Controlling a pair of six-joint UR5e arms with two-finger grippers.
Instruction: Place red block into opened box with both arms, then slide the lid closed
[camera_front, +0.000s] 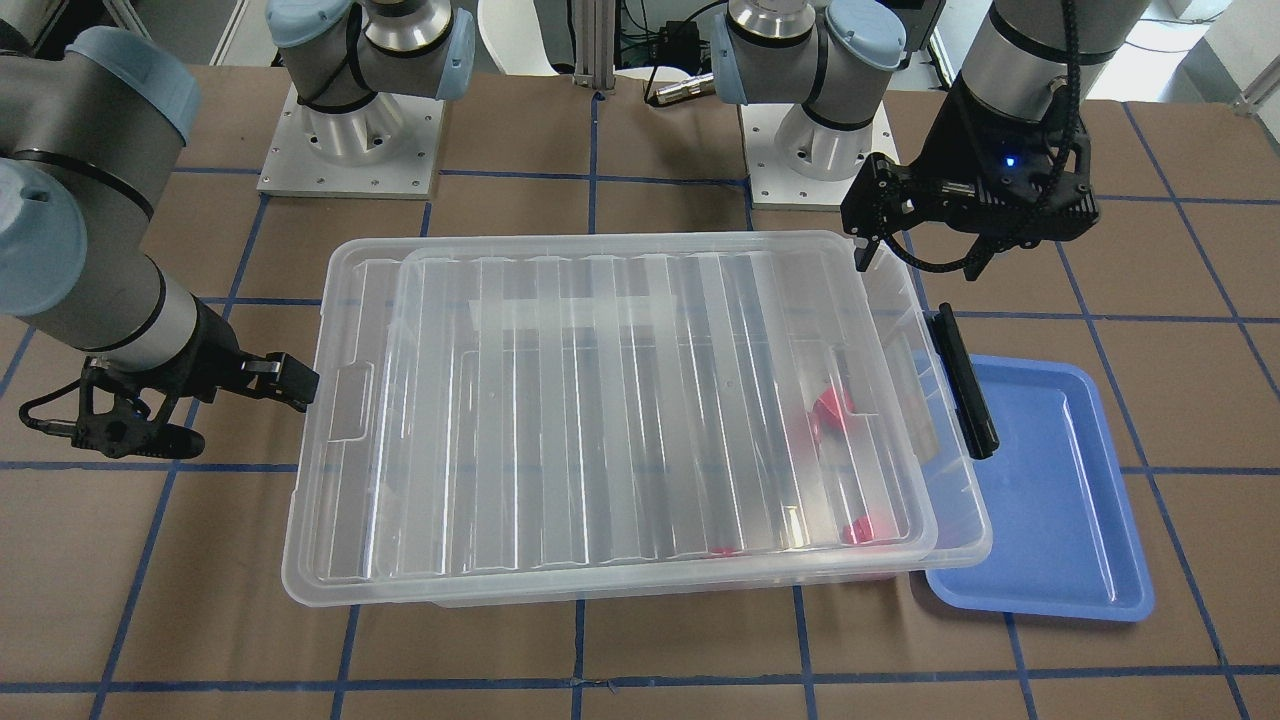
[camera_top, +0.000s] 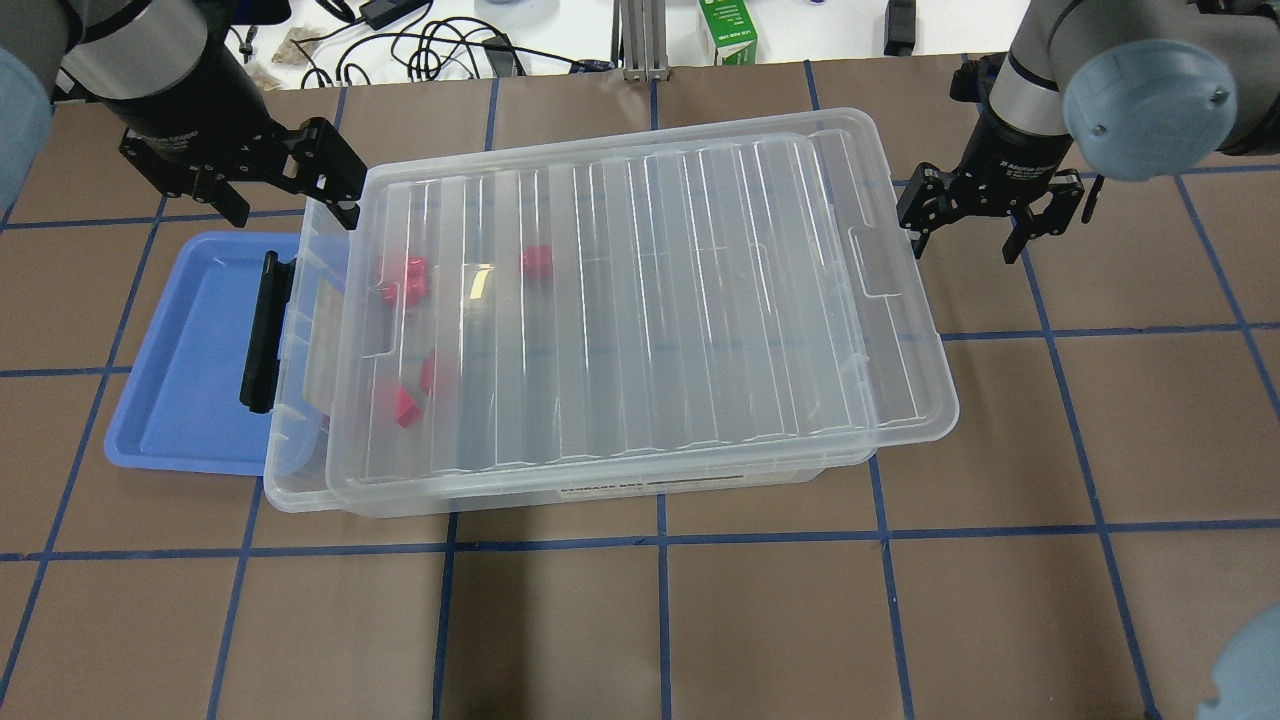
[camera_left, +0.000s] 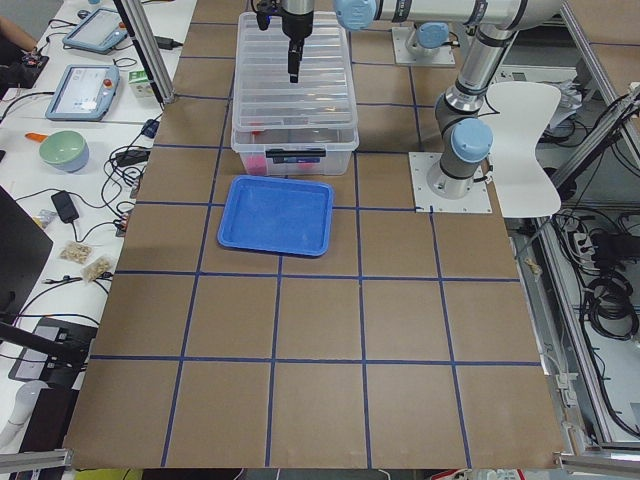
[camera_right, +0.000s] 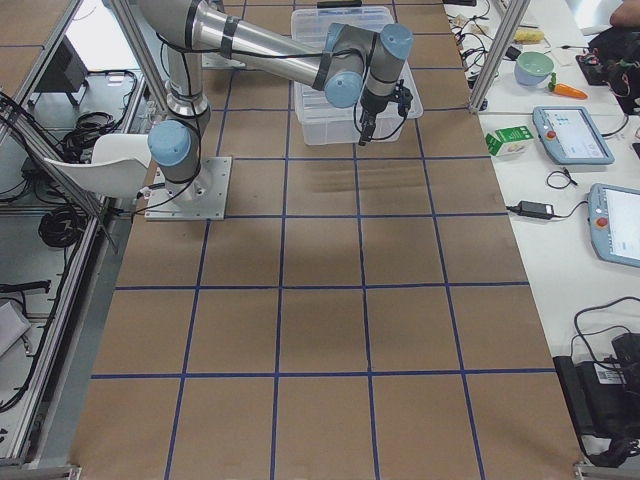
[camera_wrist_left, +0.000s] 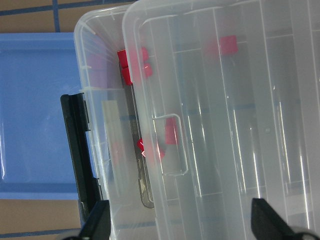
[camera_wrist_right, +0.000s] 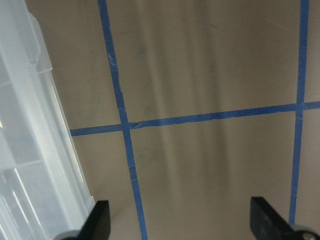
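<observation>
Plainly, in the front-facing view the lid (camera_front: 640, 400) lies on the box (camera_front: 955, 500) but sits shifted toward 9 o'clock and a little skewed. That leaves a strip of the box uncovered at 3 o'clock, beside the black bar (camera_front: 965, 385). The red blocks (camera_front: 830, 412) show blurred through the lid around 4 o'clock, inside the box. The left end effector (camera_front: 918, 265) hangs off the box's 1 o'clock corner, and the right end effector (camera_front: 285, 380) is just off the lid's 9 o'clock end. From overhead both end effectors have their fingers spread and hold nothing, the right one near the lid's 2 o'clock corner. A blue tray (camera_top: 190, 380) lies just beside the bar end at 9 o'clock. The two side views are too distant to add anything about the fingers. The left wrist view looks down between wide-apart fingertips at the open strip, with blocks on either side of the lid's edge. The right wrist view shows spread fingertips over bare desk (camera_wrist_right: 200, 75), with the clear plastic edge at 9 o'clock. Judging the risks, a push at one corner could turn the skewed lid further and wedge it on the rim. The light box might also slide across the desk onto the tray instead of the lid moving. And the lid could run into the left end effector near that corner.
</observation>
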